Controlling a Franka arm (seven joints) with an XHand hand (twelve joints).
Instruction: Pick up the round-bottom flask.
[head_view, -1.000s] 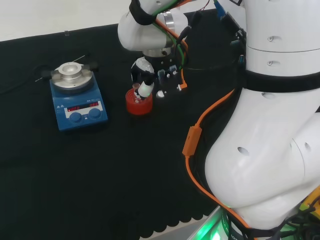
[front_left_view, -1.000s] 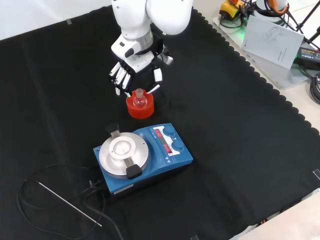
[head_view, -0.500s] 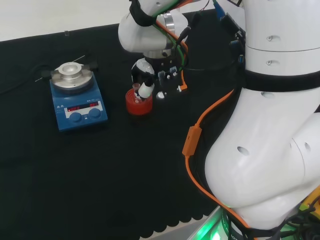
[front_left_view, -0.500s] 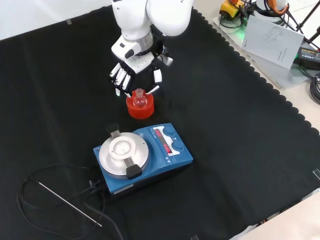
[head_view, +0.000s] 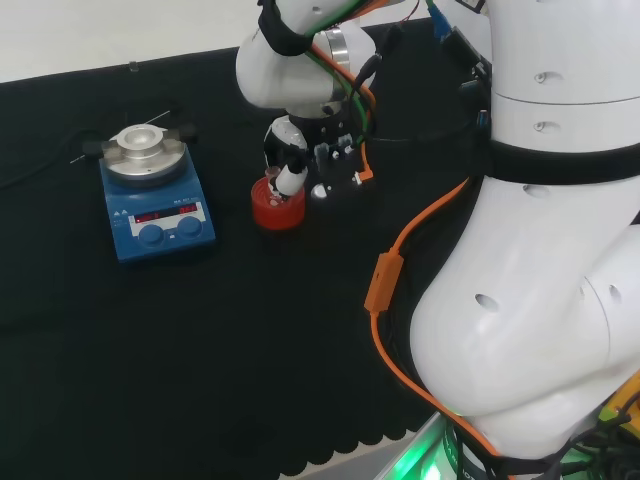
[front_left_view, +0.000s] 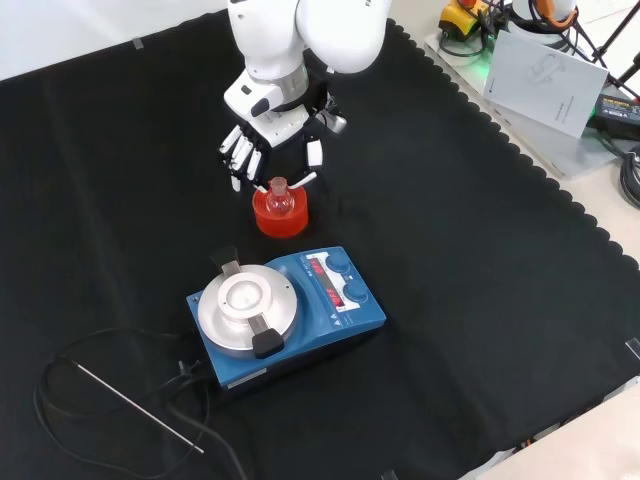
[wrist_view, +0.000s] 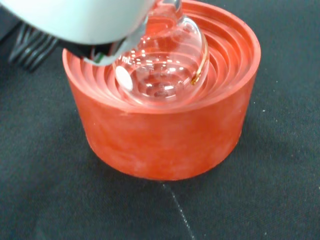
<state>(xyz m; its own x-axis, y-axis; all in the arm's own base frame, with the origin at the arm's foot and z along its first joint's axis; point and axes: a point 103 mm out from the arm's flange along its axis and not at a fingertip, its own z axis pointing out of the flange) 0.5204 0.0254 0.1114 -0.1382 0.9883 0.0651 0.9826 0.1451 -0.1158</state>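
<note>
A small clear round-bottom flask (front_left_view: 278, 197) sits upright in a red ribbed stand (front_left_view: 281, 220) on the black cloth. The hand (front_left_view: 268, 118) hangs just behind and above it, fingers (front_left_view: 238, 157) spread on the left of the neck in the front view and the thumb (front_left_view: 314, 152) on the right. It is open, with no finger curled round the glass. In the head view the hand (head_view: 292, 150) stands over the stand (head_view: 277, 210). The wrist view has the flask (wrist_view: 162, 67) seated in the stand (wrist_view: 165, 135), with a blurred white part of the hand (wrist_view: 75, 20) in front of its neck.
A blue stirrer plate (front_left_view: 290, 310) with a round metal top stands close in front of the stand in the front view, and to the left (head_view: 155, 195) in the head view. A thin metal probe and black cable (front_left_view: 130, 405) lie near it. Papers (front_left_view: 545, 70) lie past the cloth's edge.
The hand has barely shifted and stays over the flask's neck. The flask still rests in the red stand.
</note>
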